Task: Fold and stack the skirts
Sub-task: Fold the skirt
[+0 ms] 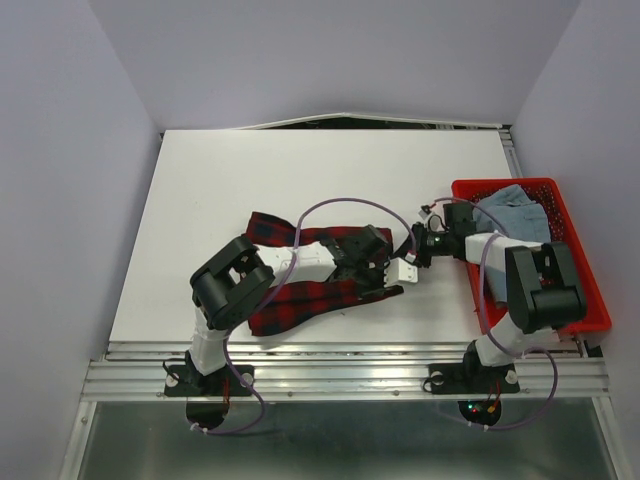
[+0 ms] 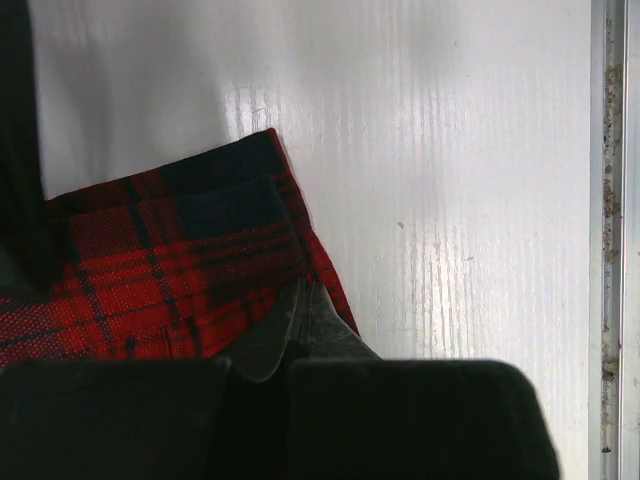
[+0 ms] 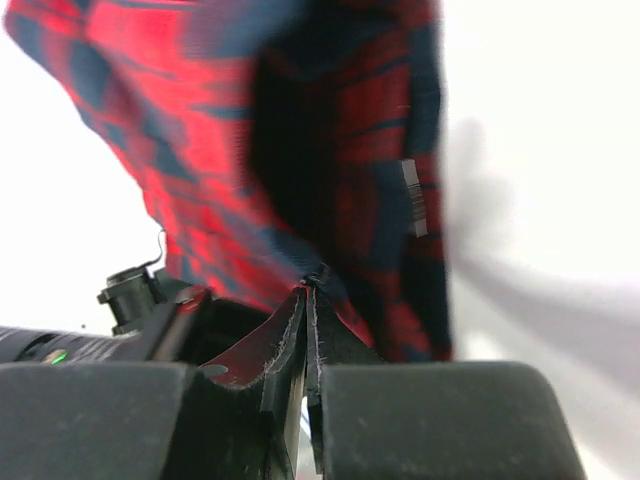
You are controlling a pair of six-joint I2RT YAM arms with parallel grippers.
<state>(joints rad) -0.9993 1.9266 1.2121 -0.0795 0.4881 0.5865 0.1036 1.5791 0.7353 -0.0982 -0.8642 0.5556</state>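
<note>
The red-and-navy plaid skirt (image 1: 300, 305) lies spread on the white table (image 1: 250, 170), partly under my left arm. In the left wrist view its hem corner (image 2: 150, 260) lies flat, and my left gripper (image 2: 300, 288) is shut with its tips on that hem. My left gripper (image 1: 380, 260) and right gripper (image 1: 405, 268) sit close together at the skirt's right end. My right gripper (image 3: 310, 285) is shut on a bunched fold of the plaid skirt (image 3: 200, 130), which rises from its tips. The light blue skirt (image 1: 510, 205) lies crumpled in the red basket (image 1: 590, 300).
The red basket stands at the table's right edge, with my right arm reaching across it. A metal rail (image 1: 350, 350) runs along the near edge and also shows at the side of the left wrist view (image 2: 610, 240). Grey walls enclose the table.
</note>
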